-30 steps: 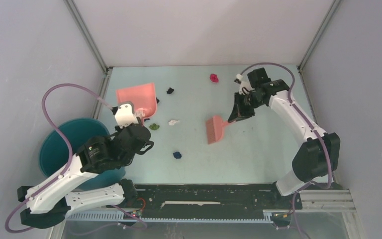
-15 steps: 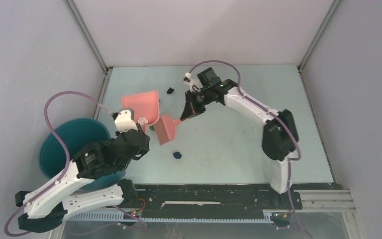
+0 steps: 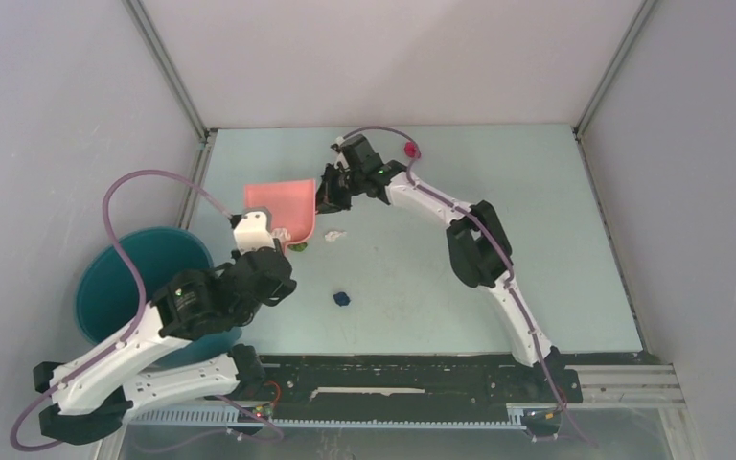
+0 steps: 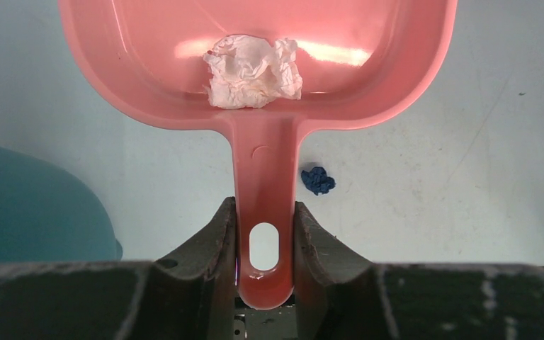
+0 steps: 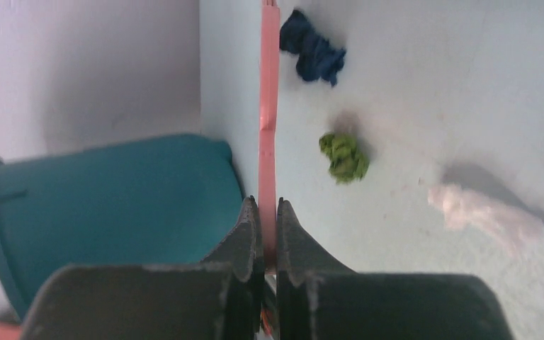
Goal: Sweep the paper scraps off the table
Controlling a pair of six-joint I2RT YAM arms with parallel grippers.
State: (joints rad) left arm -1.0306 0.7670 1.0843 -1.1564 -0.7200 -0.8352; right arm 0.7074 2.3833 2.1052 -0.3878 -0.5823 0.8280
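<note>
My left gripper point(image 4: 264, 212) is shut on the handle of the salmon-pink dustpan point(image 4: 149, 78), which holds a white paper wad point(image 4: 253, 71). In the top view the dustpan point(image 3: 283, 203) sits at the left of the pale green table point(image 3: 537, 249). My right gripper point(image 5: 268, 209) is shut on the thin pink brush handle point(image 5: 269, 106) and hangs at the dustpan's right edge point(image 3: 330, 196). Loose scraps lie on the table: white point(image 3: 335, 235), green point(image 3: 298, 245), dark blue point(image 3: 342, 298) and magenta point(image 3: 410, 149). The black scrap is hidden.
A round teal bucket point(image 3: 115, 287) stands off the table's left edge, under my left arm. Metal rails point(image 3: 201, 163) edge the table. The right arm stretches diagonally across the table's middle.
My right gripper has swung the brush left across the table, up to the dustpan's right edge. The dustpan has shifted slightly right. The black scrap is now covered by the right gripper.
</note>
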